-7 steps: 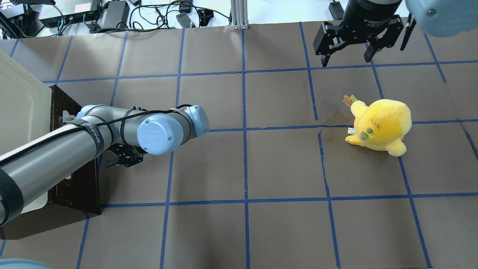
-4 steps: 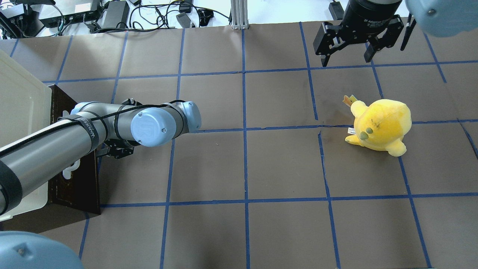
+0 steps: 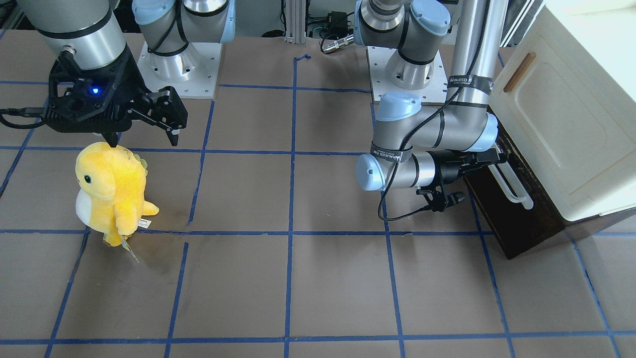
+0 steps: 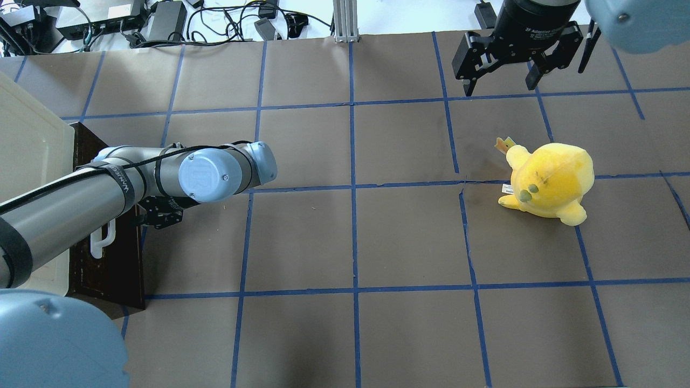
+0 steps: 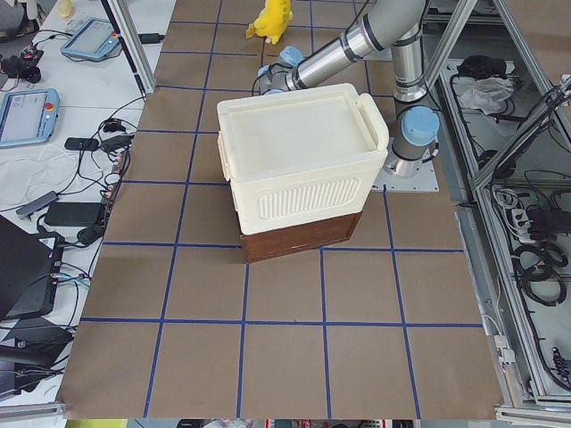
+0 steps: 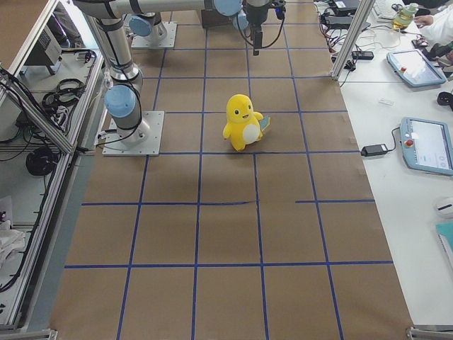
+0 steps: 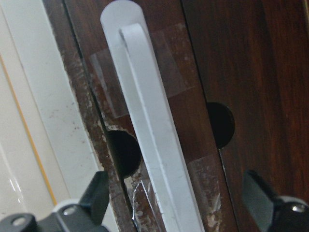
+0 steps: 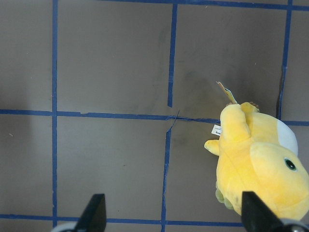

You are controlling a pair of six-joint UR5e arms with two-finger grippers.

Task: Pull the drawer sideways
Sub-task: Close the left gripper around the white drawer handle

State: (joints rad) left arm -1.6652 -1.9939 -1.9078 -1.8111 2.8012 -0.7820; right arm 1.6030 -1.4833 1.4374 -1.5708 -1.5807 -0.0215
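The drawer (image 3: 521, 219) has a dark brown front with a long white bar handle (image 3: 512, 188), and it sits under a cream-white cabinet. It also shows in the overhead view (image 4: 110, 264). My left gripper (image 3: 489, 159) is open at the drawer front. In the left wrist view its two fingertips (image 7: 96, 195) stand on either side of the handle (image 7: 149, 140), close to the dark wood (image 7: 227, 63). My right gripper (image 4: 501, 81) is open and empty, hanging above the table at the far right.
A yellow plush toy (image 4: 550, 180) stands on the brown paper below my right gripper; it also shows in the right wrist view (image 8: 260, 169). The cream-white cabinet (image 3: 561, 124) with a small wooden handle (image 3: 519, 72) stands over the drawer at the table's left end.
My left arm has moved left toward the drawer front, bringing the gripper up to the white handle. The right arm and the plush toy have not moved.
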